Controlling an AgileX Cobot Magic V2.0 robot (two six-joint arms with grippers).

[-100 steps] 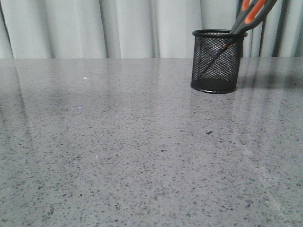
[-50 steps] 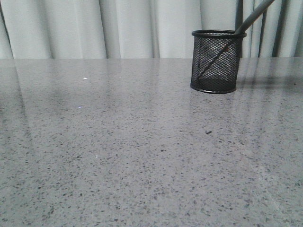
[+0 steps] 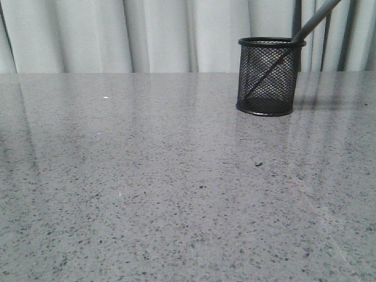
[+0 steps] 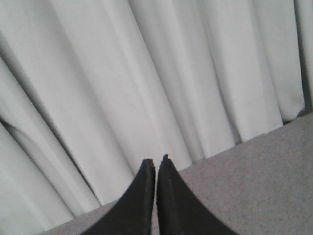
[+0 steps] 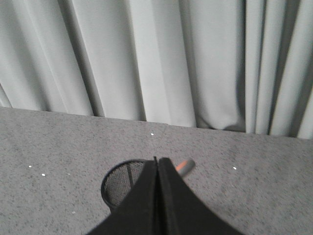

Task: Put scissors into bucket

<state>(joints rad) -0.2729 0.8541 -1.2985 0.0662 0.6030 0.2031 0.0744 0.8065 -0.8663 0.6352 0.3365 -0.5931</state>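
Observation:
The bucket (image 3: 270, 76), a black wire-mesh cup, stands upright at the far right of the grey table. The scissors (image 3: 314, 20) lean in it, blades down behind the mesh, with a slim grey part running up past the rim and out of the top of the front view. In the right wrist view the bucket (image 5: 120, 182) lies below my right gripper (image 5: 157, 160), which is shut with nothing visible between its fingers. A grey and orange handle end of the scissors (image 5: 185, 167) shows just past them. My left gripper (image 4: 156, 160) is shut and empty, facing the curtain. Neither gripper shows in the front view.
A pale pleated curtain (image 3: 147, 35) hangs behind the table's far edge. The speckled grey tabletop (image 3: 176, 188) runs from the bucket to the near edge.
A second ago broad grey and orange handles showed above the rim; now only a slim grey bar does. The bucket stayed in place. Nothing in the front view has changed in the last half second.

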